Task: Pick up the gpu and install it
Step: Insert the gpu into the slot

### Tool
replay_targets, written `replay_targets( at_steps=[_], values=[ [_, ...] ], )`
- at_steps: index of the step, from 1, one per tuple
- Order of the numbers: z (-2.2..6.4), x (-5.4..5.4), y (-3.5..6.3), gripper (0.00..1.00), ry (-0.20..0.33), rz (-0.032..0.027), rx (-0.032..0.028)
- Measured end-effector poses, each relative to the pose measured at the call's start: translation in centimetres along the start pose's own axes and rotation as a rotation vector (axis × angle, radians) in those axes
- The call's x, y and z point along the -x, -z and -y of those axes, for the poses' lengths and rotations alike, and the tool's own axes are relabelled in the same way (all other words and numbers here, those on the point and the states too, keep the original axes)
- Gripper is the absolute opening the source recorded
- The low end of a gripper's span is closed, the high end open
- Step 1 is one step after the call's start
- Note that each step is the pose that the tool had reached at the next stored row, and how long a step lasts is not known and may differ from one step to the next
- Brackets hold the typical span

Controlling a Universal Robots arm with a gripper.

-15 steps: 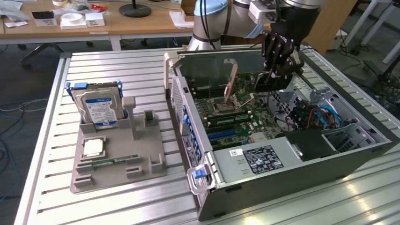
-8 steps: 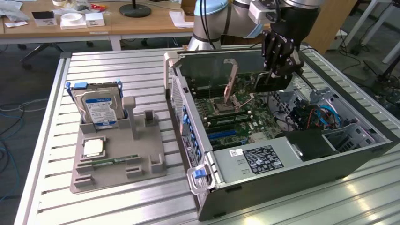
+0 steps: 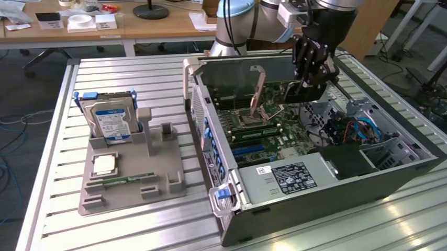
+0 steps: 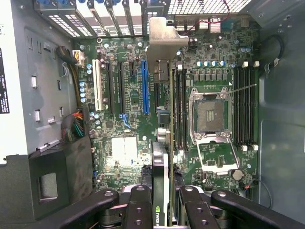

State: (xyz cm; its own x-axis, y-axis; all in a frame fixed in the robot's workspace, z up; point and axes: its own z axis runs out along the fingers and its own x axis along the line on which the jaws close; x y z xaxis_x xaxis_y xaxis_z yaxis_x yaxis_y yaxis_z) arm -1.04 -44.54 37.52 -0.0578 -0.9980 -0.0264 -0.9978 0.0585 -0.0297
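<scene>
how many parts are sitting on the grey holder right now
3: hard drive upright at the far end, cpu flat in the middle, memory stick lying near the front. None seems hidden.

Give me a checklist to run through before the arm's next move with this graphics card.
1. Graphics card gripped by the end effector: ok.
2. Card inside the computer case, over the motherboard: ok.
3. Blue slot free of parts: ok.
4. Card lined up with a slot: cannot tell.
5. Card seated in a slot: not ok, it hangs above the board.
</scene>
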Motion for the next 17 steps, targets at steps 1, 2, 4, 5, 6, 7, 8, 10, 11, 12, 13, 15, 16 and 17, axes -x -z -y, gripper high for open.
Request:
replay_targets(
  at_steps=[1,2,4,5,6,7,8,10,11,12,13,15,16,17],
  values=[
    [0.00,0.00,0.00,0.27,0.000,0.0000,0.0000],
    [0.00,0.00,0.00,0.27,0.000,0.0000,0.0000],
    [0.00,0.00,0.00,0.27,0.000,0.0000,0.0000],
    [0.00,0.00,0.00,0.27,0.000,0.0000,-0.0001],
    [0.00,0.00,0.00,0.27,0.000,0.0000,0.0000],
    [0.00,0.00,0.00,0.27,0.000,0.0000,0.0000],
    [0.00,0.00,0.00,0.27,0.000,0.0000,0.0000],
    [0.00,0.00,0.00,0.27,0.000,0.0001,0.0000],
    [0.00,0.00,-0.03,0.27,0.000,0.0000,0.0000],
    [0.00,0.00,-0.03,0.27,0.000,0.0000,0.0000],
    [0.00,0.00,-0.03,0.27,0.000,0.0000,0.0000],
    [0.00,0.00,-0.04,0.27,0.000,0.0000,0.0000],
    [0.00,0.00,-0.07,0.27,0.000,0.0001,-0.0001],
    [0.00,0.00,-0.07,0.27,0.000,0.0000,0.0000]
  ],
)
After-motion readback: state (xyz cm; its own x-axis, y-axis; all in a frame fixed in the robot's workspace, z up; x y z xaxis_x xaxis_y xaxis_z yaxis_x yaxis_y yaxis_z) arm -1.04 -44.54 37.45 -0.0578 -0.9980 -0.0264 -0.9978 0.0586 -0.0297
